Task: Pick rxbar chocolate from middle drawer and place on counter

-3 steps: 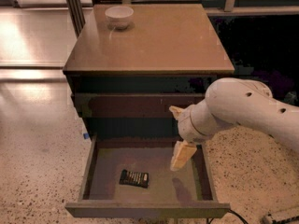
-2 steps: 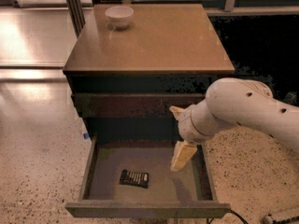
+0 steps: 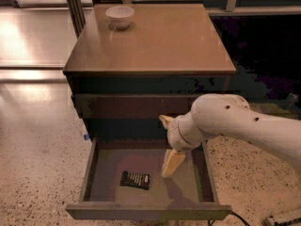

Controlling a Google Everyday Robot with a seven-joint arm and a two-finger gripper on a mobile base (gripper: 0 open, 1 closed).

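The rxbar chocolate [image 3: 135, 179], a small flat black bar with pale lettering, lies on the grey-olive floor of the open middle drawer [image 3: 99, 166], left of centre near the front. My gripper [image 3: 164, 146] hangs over the drawer's right half, to the right of the bar and above it, not touching it. Its two tan fingers [image 3: 172, 163] are spread apart and hold nothing. The counter [image 3: 155, 41] is the glossy tan-brown top of the cabinet, above and behind the drawer.
A white bowl [image 3: 119, 16] stands at the counter's back left corner. A closed drawer front [image 3: 127, 106] sits just above the open drawer. Speckled floor [image 3: 37, 173] surrounds the cabinet. A dark post [image 3: 75, 6] stands behind at the left.
My gripper has shifted a little left and down, closer to the bar. The bar, drawer and bowl have not moved.
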